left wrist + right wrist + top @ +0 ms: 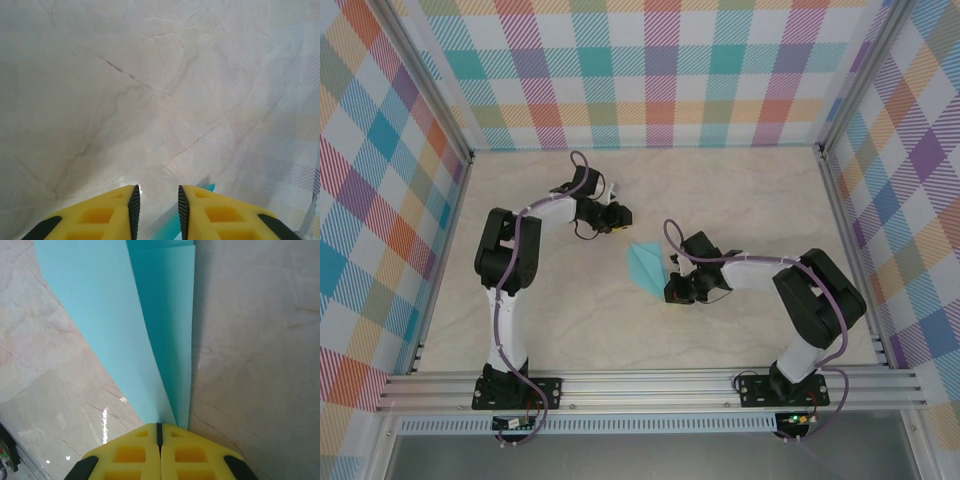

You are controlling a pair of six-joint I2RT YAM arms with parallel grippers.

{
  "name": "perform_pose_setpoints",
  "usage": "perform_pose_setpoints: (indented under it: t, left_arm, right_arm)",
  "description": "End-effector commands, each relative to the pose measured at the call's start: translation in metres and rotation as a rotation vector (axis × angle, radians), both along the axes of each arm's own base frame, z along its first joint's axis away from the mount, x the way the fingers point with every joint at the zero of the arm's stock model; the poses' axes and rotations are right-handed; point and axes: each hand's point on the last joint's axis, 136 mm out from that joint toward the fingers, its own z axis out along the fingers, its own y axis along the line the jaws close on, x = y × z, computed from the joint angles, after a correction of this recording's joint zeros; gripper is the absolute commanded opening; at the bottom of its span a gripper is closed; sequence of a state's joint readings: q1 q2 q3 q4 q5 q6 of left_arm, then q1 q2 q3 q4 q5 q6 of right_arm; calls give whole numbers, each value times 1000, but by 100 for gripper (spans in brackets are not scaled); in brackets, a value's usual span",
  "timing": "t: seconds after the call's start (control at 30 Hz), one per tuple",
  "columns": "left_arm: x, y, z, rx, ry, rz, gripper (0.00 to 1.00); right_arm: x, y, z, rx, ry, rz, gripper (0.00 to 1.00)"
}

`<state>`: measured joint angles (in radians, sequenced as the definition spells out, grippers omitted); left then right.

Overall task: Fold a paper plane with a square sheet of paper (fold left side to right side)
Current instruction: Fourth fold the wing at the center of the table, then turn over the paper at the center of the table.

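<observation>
On the desk [720, 190], paper plane [646, 265] pinched by the closed right tool [160, 432], its tip hidden in the grip, left tool [158, 200] slightly parted, paper edge cut off beneath.

We've got a table [740, 190] with a pale beige marble-look top, glossy enough to throw small glare spots. Left wrist view: the same surface [150, 100] with fine brown veins, one darker vein [120, 70] running diagonally. Right wrist view: the tabletop [260, 340] is similar, with thin cracks in the pattern. Plaid panels enclose three sides: back wall [660, 70], left wall [370, 200], right wall [920, 180], in teal, pink, orange and purple checks. Aluminium posts [420, 75] stand at the back corners. A slotted aluminium rail [650, 385] runs along the near edge, with a perforated strip [650, 424] just below it. The grey area [650, 460] under that is probably floor, hard to tell.
</observation>
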<state>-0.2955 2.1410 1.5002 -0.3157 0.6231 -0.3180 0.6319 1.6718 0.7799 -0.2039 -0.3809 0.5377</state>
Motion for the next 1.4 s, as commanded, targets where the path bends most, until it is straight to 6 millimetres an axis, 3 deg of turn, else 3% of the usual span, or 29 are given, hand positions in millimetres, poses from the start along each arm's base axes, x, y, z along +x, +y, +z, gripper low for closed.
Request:
perform_pose_setpoints:
  t: [0.0, 0.13, 0.23, 0.33, 0.47, 0.67, 0.9, 1.03, 1.17, 1.37]
  left_arm:
    - [-2, 14, 47, -38, -64, 18, 34]
    - [-27, 23, 61, -71, -81, 82, 42]
    - [-54, 22, 59, -103, -64, 126, 46]
    - [-84, 8, 49, -125, -26, 114, 46]
    - [-107, -16, 32, -135, 26, 83, 47]
    - [-106, -37, 9, -123, 71, 68, 43]
    - [-99, -45, -9, -108, 104, 61, 42]
    - [-92, -56, -8, -151, 110, 51, 41]
    - [-89, -63, -7, -159, 106, 37, 32]
    - [-80, -72, 13, -201, 65, 20, 16]
  right_arm:
    - [-20, -18, -2, -70, 59, -1, 14]
    - [-1, -15, 38, -4, -72, -29, 35]
    - [12, -30, 64, -2, -171, -75, 52]
    - [25, -51, 82, 0, -255, -127, 63]
    - [36, -61, 93, 41, -304, -165, 69]
    - [30, -56, 91, 88, -281, -172, 69]
    - [21, -62, 92, 80, -286, -176, 69]
    - [18, -62, 90, 83, -277, -165, 69]
    - [15, -61, 88, 99, -274, -169, 69]
    - [15, -57, 95, 240, -244, -200, 81]
